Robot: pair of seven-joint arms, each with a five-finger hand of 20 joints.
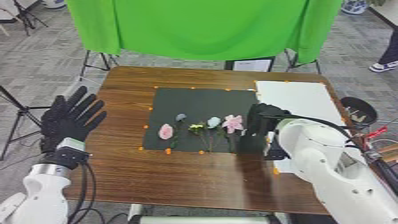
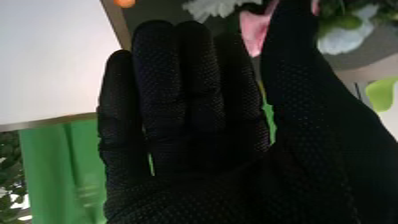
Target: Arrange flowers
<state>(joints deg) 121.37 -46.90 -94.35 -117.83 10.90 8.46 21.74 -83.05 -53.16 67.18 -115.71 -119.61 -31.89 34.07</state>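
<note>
- Across the dark rectangular mat (image 1: 178, 102) lie the pink oval bloom (image 1: 165, 131), slate-blue bloom (image 1: 180, 117), small yellow-green blooms (image 1: 196, 127), pale blue bloom (image 1: 213, 122) and pink, open-petalled lily (image 1: 233, 123), seemingly spaced so each can be picked singly.
- Beside the lily, the right hand (image 1: 263, 116) has straight fingers and its thumb apart, probably leaving room for a stem; whether it touches petals, I cannot tell.
- At the brown wooden table's (image 1: 115, 170) left edge, the left hand (image 1: 67, 118) spreads wide, likely parked aside to free the workspace.
</note>
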